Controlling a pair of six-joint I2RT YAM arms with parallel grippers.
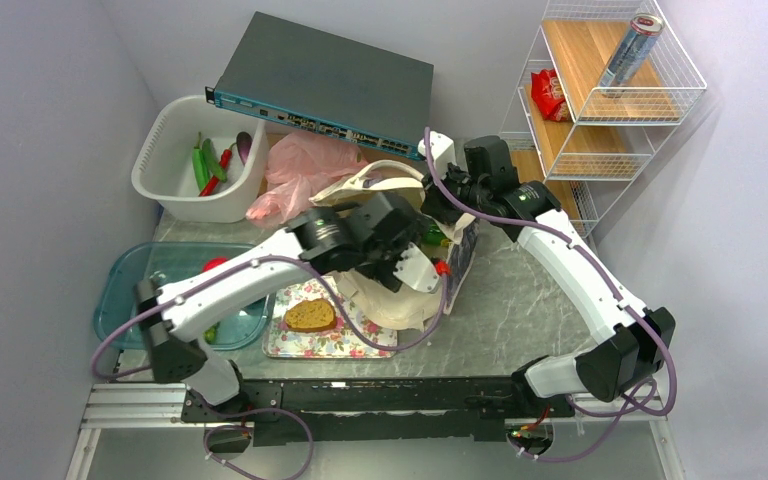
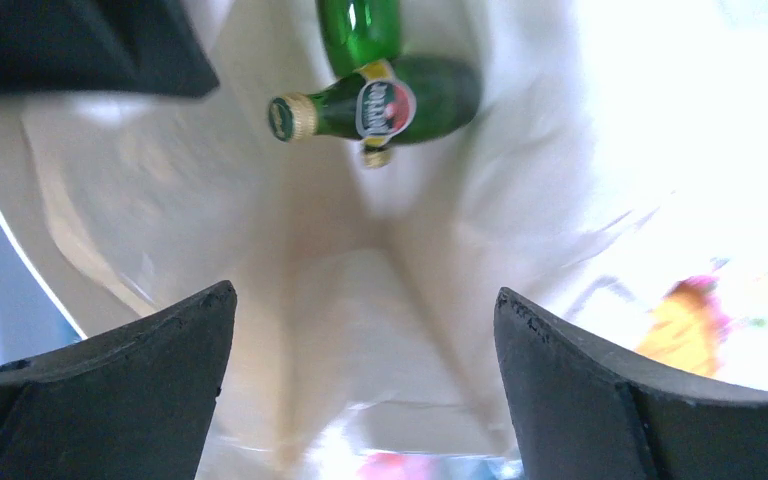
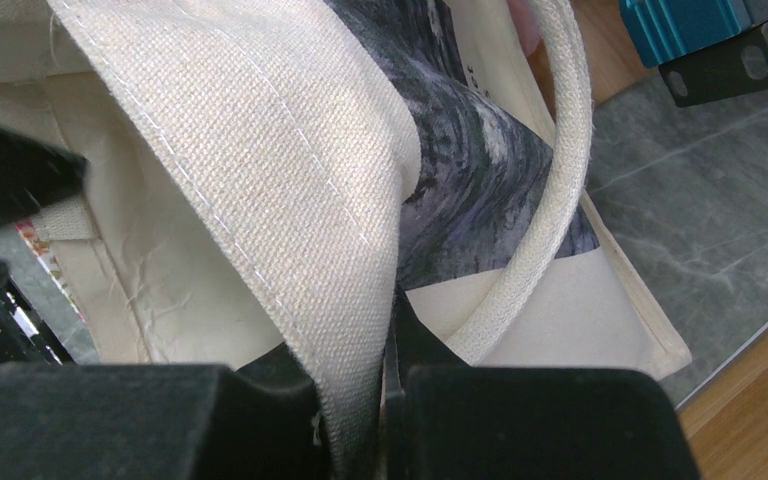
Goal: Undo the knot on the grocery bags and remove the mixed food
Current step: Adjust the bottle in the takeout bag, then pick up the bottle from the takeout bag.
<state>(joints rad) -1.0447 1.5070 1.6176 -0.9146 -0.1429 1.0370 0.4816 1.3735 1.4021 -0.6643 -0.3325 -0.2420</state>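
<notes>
The beige canvas tote (image 1: 397, 303) lies on the table with its mouth held up. My right gripper (image 1: 438, 207) is shut on the tote's rim (image 3: 290, 200), and the weave sits pinched between its fingers (image 3: 520, 420). My left gripper (image 1: 412, 268) hangs open at the tote's mouth with nothing between its fingers (image 2: 560, 390). Deep inside lie two green glass bottles (image 2: 390, 103). The crumpled pink plastic bag (image 1: 300, 172) rests behind the tote, and I cannot make out its knot. A brown bread slice (image 1: 309, 316) sits on the floral tray (image 1: 290, 345).
A white basket (image 1: 165, 185) at the back left holds green and red peppers and an eggplant. A teal tray (image 1: 130, 280) lies at the left with small food. A network switch (image 1: 330, 80) stands behind. The wire shelf (image 1: 610, 110) at the right carries a can and a red packet.
</notes>
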